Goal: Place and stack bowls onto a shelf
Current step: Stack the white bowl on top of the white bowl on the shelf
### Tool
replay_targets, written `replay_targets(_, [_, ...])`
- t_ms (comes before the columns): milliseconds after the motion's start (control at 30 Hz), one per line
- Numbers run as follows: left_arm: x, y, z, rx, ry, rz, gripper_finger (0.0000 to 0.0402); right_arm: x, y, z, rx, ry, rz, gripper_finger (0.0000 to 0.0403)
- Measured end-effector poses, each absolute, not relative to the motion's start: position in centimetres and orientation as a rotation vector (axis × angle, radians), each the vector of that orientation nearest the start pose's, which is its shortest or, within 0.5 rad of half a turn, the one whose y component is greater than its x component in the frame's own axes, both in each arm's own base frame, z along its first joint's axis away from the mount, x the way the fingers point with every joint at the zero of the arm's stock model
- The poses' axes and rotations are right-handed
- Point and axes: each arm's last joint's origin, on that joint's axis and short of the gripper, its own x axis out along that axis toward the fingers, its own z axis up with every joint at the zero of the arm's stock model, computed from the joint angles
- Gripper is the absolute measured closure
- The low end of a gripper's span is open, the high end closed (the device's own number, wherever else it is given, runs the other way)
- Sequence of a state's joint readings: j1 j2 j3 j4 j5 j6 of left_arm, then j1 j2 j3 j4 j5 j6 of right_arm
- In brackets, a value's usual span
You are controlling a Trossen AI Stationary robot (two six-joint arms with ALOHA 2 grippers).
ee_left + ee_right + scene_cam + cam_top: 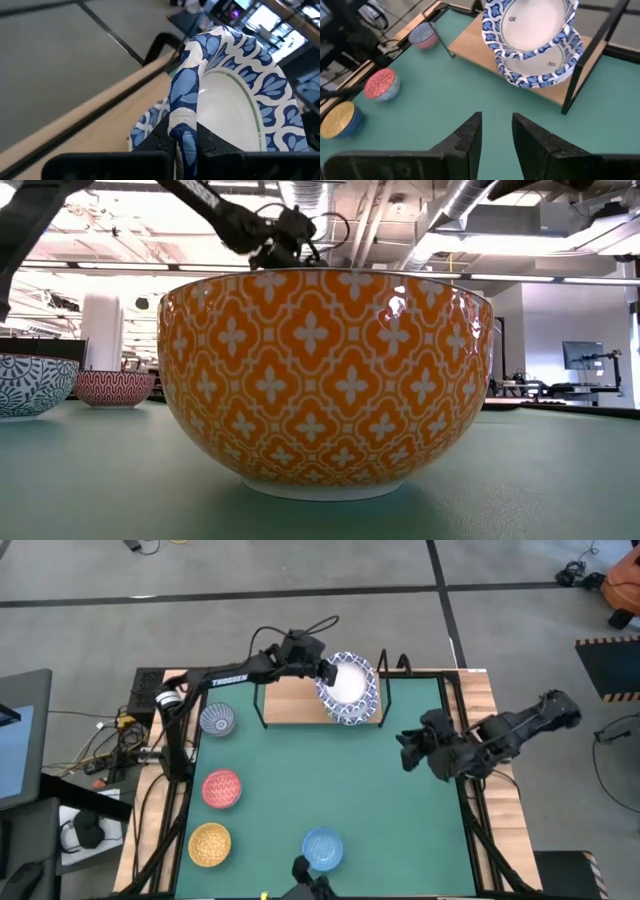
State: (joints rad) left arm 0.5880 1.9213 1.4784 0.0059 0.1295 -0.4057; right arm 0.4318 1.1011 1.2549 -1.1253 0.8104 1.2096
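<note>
Stacking is roughly halfway: left gripper (185, 145) pinches a tilted white bowl (349, 683) over the pile on the shelf (290, 705) at the far edge; four small bowls (222, 788) wait along the left and near edges. Right gripper (496, 131), open and empty, hovers by the right edge.

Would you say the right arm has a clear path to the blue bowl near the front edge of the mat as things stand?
Probably yes. The right gripper is open and holds nothing, and bare green mat lies between it and the blue bowl. The left gripper is busy at the shelf.
</note>
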Motion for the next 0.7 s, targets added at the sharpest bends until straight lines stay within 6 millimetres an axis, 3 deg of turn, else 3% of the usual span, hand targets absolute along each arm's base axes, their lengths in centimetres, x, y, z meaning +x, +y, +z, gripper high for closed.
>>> replay_targets(133, [37.9, 24.7, 24.4, -0.555, 0.333, 0.483, 0.0401, 17.9, 4.6, 36.3, 0.610, 0.458, -0.785, 0.0271])
replay_targets(333, [38.3, 24.0, 24.1, -0.455, 0.387, 0.452, 0.0387, 18.3, 3.0, 36.2, 0.675, 0.462, -0.848, 0.0271])
replay_targets(600, [38.3, 24.0, 24.1, -0.368, 0.409, 0.476, 0.0283, 18.4, 1.7, 36.2, 0.700, 0.452, -0.905, 0.0271])
replay_targets(700, [37.7, 24.0, 26.1, -0.413, 0.391, 0.436, 0.0243, 18.5, 1.5, 36.2, 0.716, 0.459, -0.905, 0.0271])
